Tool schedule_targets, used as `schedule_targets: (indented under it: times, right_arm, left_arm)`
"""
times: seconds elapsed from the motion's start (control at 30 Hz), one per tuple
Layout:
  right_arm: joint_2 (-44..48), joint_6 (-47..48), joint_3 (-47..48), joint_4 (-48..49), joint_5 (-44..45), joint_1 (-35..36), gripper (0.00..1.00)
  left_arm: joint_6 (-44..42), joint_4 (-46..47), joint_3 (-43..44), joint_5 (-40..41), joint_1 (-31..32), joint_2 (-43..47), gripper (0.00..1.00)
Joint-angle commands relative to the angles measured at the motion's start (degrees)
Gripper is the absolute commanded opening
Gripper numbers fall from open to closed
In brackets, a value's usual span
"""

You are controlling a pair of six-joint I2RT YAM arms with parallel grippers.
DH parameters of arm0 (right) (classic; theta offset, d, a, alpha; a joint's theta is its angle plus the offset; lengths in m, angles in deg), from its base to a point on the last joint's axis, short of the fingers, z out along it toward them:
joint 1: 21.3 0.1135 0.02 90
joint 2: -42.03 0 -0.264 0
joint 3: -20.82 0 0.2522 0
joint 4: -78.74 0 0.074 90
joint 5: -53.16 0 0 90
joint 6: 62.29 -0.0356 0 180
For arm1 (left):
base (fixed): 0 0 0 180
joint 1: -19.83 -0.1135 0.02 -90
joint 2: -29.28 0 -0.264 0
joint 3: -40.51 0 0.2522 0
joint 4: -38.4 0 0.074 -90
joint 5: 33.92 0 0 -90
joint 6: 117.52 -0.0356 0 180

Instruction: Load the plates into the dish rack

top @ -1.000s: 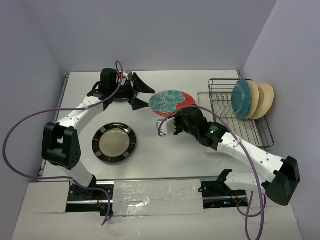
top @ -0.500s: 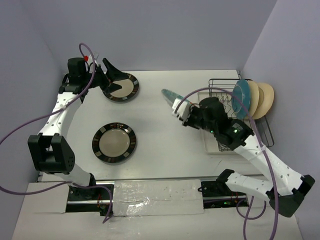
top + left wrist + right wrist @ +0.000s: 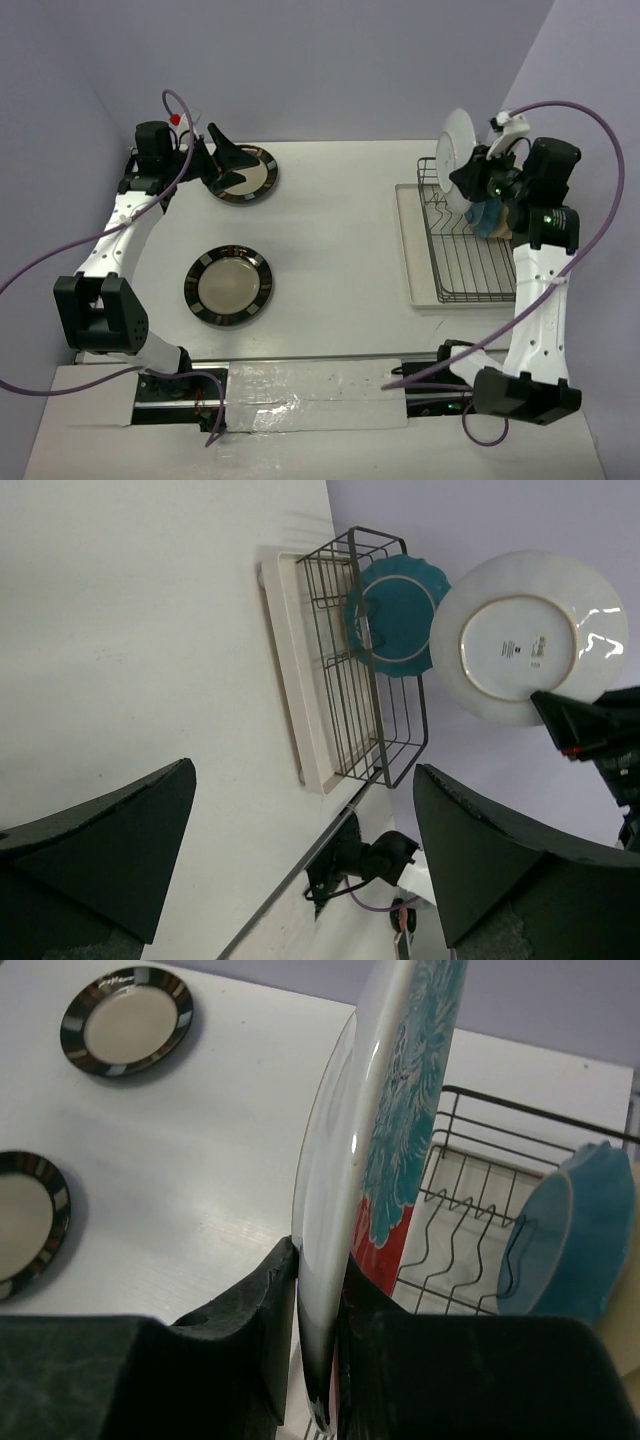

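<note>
the red plate (image 3: 405, 1110) with teal flowers stands on its edge above the dish rack (image 3: 470, 268), rim pinched tightly by the right gripper (image 3: 318, 1300), probably so it can slide between the prongs. the left gripper (image 3: 233, 162) is spread wide and empty over a striped plate (image 3: 256, 178).

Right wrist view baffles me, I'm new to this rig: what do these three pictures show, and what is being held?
Two white robot arms are bolted to a table, each ending in a two-finger gripper. The top picture looks down from behind them; the other two come from cameras on the wrists. In the right wrist view the right gripper clamps a round red plate with teal flowers, seen edge-on, near the dark wire dish rack, where a scalloped teal plate already stands. The left gripper is open and empty. Two cream plates with dark striped rims lie flat on the table.
</note>
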Motion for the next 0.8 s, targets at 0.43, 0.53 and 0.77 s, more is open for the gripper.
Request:
schedule_targets:
  times: [0.43,0.53,0.77]
  right_arm:
    - [-12.9,5.7,13.1,-0.9,-13.5,-13.5,0.00]
    - [-15.0,9.0,14.8,-3.1,-13.4,-14.3,0.00]
    - [-18.9,11.8,16.7,-4.6,-12.5,-15.3,0.00]
  left_arm:
    - [0.7,5.1,-0.2,-4.4,-0.9,-0.1,0.99]
    - [1.0,5.2,0.0,-4.6,-0.9,-0.4,0.99]
    - [2.4,6.5,-0.7,-5.2,-1.0,-1.1,0.99]
